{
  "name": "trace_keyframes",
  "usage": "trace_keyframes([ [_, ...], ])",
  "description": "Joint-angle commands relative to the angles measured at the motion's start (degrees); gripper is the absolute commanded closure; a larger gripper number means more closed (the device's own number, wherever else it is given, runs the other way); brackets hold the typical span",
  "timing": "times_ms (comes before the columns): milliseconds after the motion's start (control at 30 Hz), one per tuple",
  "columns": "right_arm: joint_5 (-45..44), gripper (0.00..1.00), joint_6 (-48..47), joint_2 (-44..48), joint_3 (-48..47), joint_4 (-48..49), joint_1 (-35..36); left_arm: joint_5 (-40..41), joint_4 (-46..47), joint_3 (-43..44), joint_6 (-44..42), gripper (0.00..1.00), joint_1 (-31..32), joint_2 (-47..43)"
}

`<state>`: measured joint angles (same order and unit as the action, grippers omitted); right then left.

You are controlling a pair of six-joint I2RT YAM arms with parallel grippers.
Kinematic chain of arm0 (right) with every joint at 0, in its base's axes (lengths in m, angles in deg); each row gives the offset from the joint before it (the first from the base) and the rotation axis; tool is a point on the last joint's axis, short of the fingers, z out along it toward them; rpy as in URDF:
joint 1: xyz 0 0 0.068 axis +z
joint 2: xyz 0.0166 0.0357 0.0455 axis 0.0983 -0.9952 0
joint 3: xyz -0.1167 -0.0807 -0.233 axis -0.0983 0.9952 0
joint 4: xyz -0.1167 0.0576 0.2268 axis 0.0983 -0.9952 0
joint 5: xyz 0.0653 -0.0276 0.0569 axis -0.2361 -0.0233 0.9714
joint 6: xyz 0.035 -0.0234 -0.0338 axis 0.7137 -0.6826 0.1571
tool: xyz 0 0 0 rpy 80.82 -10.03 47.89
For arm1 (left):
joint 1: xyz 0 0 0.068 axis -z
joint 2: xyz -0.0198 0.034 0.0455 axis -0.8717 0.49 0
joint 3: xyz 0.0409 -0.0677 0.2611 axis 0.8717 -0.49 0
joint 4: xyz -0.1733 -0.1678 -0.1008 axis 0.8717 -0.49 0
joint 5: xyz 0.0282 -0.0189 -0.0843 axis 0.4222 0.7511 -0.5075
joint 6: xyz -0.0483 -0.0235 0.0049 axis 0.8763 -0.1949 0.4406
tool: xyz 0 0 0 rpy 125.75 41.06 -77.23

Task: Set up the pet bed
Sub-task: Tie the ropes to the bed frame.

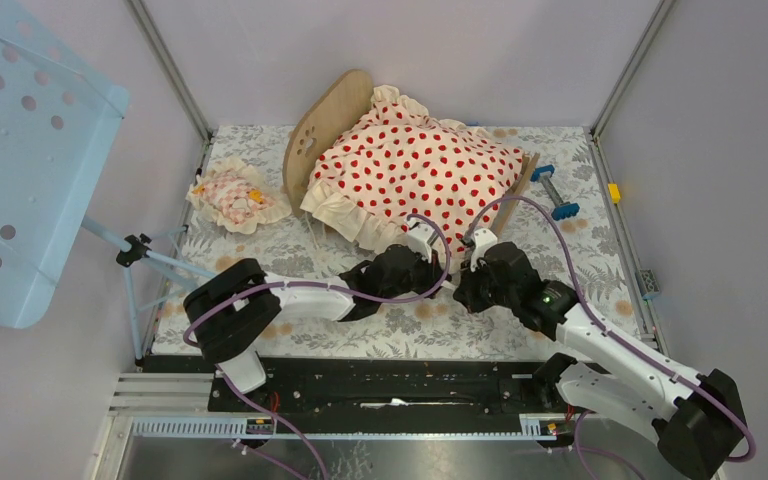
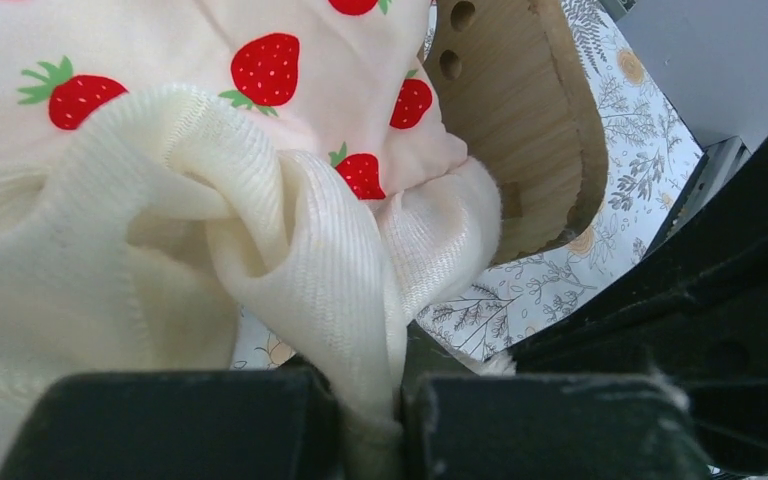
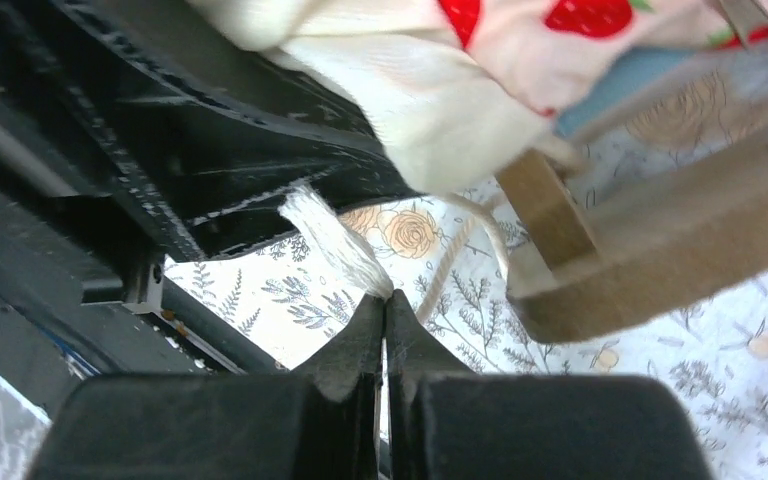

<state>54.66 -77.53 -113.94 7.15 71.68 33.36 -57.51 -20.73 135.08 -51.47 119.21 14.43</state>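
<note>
The pet bed point(image 1: 332, 125) stands at the back middle of the floral mat, its rounded light-wood headboard on the left and low footboard point(image 1: 522, 185) on the right. A cream ruffled blanket point(image 1: 420, 165) with red dots is heaped over it. At the bed's near edge, my left gripper point(image 1: 422, 248) is shut on the blanket's cream ruffle point(image 2: 340, 290), which is pinched between its jaws point(image 2: 372, 405). Just to its right, my right gripper point(image 1: 475, 262) is shut, and its tips point(image 3: 385, 300) pinch a frayed white tassel cord point(image 3: 332, 240) beside the wooden frame point(image 3: 660, 240).
A small pink checked pillow point(image 1: 230, 195) lies left of the headboard. A blue dumbbell-shaped toy point(image 1: 555, 193) and a small yellow block point(image 1: 614, 191) sit at the right. A light-blue perforated panel point(image 1: 30, 150) on a stand point(image 1: 140, 255) overhangs the left edge.
</note>
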Motion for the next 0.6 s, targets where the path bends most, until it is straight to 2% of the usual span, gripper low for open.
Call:
trace_keyframes([
  [0,-5.84,1.0,11.12,1.71,-1.56,-3.52,0.37,-1.05,0.27,2.04,-1.65,1.0,-0.62,-1.82],
  [267,-11.34,1.0,14.47,-1.6,-2.05,-8.0,0.31,-2.92,-1.53,2.52,-3.05,1.0,-0.78,-2.56],
  [567,-11.12,1.0,12.93,-4.79,-3.54,-5.43,0.31,-5.31,-1.9,2.99,-3.86,1.0,-0.76,-3.04],
])
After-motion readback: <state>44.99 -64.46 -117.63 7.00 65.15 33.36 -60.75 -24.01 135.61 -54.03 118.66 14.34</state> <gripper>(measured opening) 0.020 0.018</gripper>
